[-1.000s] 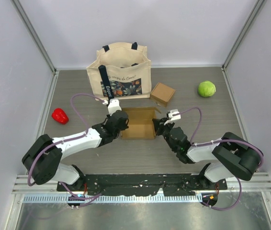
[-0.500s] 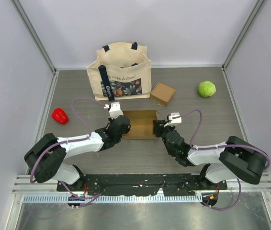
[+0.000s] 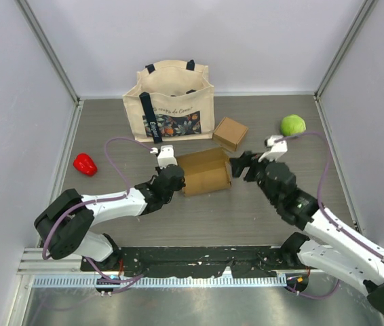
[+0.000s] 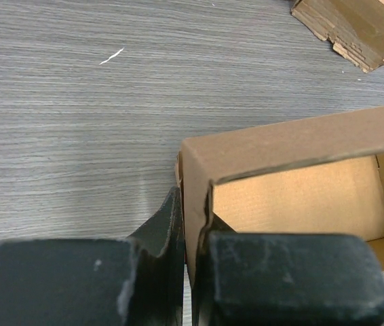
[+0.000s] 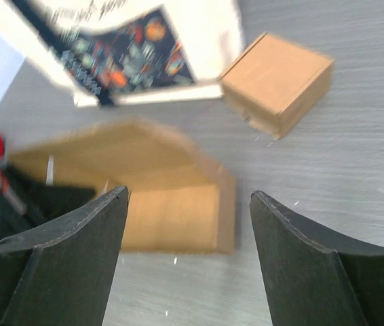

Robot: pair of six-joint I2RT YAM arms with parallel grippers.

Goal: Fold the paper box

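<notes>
The paper box (image 3: 204, 172) is brown cardboard, open, and lies mid-table, slightly turned. My left gripper (image 3: 177, 178) is shut on its left wall. In the left wrist view that wall (image 4: 193, 183) is pinched between the dark fingers (image 4: 158, 238), with the box's inside (image 4: 300, 197) beyond them. My right gripper (image 3: 245, 165) stands open just right of the box, apart from it. In the right wrist view its fingers (image 5: 90, 231) spread wide above the box (image 5: 171, 204), with nothing between them.
A printed tote bag (image 3: 170, 102) stands behind the box. A small closed cardboard box (image 3: 231, 133) lies to its right, also seen in the right wrist view (image 5: 280, 81). A green ball-like thing (image 3: 292, 125) sits at the far right and a red pepper (image 3: 85, 164) at the left.
My right gripper has opened, let go of the box's right side and drawn back up and to the right. The box has turned a little. My left gripper has stayed shut on the left wall.
</notes>
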